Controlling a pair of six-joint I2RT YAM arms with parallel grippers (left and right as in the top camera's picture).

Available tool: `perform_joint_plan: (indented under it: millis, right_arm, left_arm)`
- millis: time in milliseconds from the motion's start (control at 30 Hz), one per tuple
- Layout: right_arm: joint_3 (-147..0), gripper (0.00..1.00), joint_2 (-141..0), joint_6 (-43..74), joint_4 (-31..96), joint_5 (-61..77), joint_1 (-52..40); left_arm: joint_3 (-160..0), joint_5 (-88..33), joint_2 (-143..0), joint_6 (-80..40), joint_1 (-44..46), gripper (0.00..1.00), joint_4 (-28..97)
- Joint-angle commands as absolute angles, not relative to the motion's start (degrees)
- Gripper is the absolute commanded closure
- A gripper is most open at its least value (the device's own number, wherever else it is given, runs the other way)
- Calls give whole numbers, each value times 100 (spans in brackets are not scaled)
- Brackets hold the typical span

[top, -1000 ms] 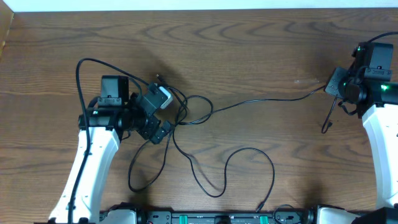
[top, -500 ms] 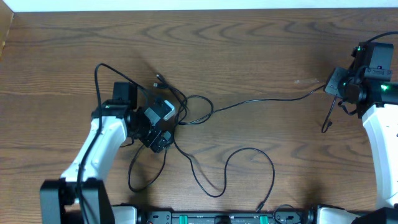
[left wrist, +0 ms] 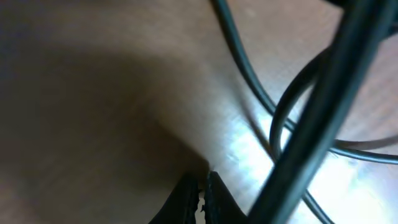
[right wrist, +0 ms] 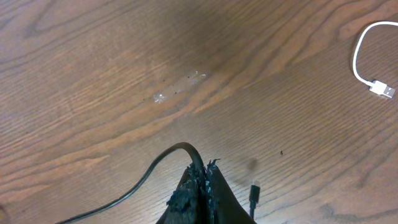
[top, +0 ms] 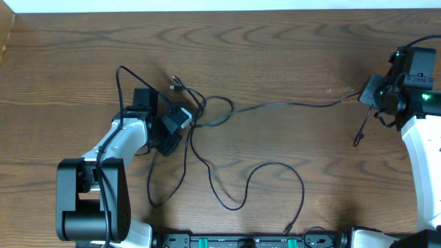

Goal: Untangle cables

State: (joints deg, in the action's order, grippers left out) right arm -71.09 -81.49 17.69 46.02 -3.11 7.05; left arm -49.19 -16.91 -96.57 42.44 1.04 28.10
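Observation:
Thin black cables (top: 207,114) lie knotted left of centre, with a small plug (top: 176,84) at the back. One black cable (top: 289,105) runs right from the knot to my right gripper (top: 365,96). In the right wrist view that gripper (right wrist: 203,168) is shut on this cable (right wrist: 158,168), and the cable's black plug end (right wrist: 254,194) hangs just beside it. My left gripper (top: 185,124) sits at the knot's left side. Seen from the left wrist, its jaws (left wrist: 202,190) are shut low over the wood; blurred black cables (left wrist: 280,118) pass close on the right, with nothing visible between the tips.
A white cable with a silver plug (right wrist: 379,89) lies on the wood at the top right of the right wrist view. A long black loop (top: 275,169) trails toward the table's front edge. The left arm's own thick cable (top: 120,89) arches behind it.
My left gripper has moved down into the knot and gone from wide open to shut. The loops shifted slightly and the long cable now lies straighter. The right arm has not moved.

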Motion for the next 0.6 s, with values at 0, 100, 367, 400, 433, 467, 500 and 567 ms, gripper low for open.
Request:
perform_joint_plan:
  millis: [0, 100, 367, 400, 433, 467, 500, 567]
  right_arm:
    - [-7194, 99, -8178, 1708, 4604, -279, 666]
    - [-7194, 99, -8178, 1708, 4604, -279, 666]
    - [-7194, 99, -8178, 1706, 4604, -279, 666]
    - [-7192, 99, -8178, 1708, 4604, -281, 666]
    - [-7192, 99, -8178, 1706, 4606, -281, 666]
    - [-7192, 99, -8178, 1706, 4606, -281, 666]
    - [-7192, 99, -8178, 1702, 4609, -285, 666]
    - [-7192, 99, -8178, 1575, 4609, -292, 666]
  left_arm:
    - [-4899, -1144, -9537, 3527, 106, 92, 2519]
    - [-4899, -670, -9400, 3030, 106, 92, 2187]
    - [-4899, 1181, -8761, 878, 102, 93, 991]
    - [-4899, 1343, -8709, 670, 95, 93, 919]
    - [-4899, 1601, -8626, 338, 73, 92, 823]
    - [-4899, 1796, -8558, 54, 40, 93, 766]
    - [-4899, 1951, -8495, -200, -3, 92, 738]
    - [-4899, 2187, -8370, -617, -141, 92, 738]
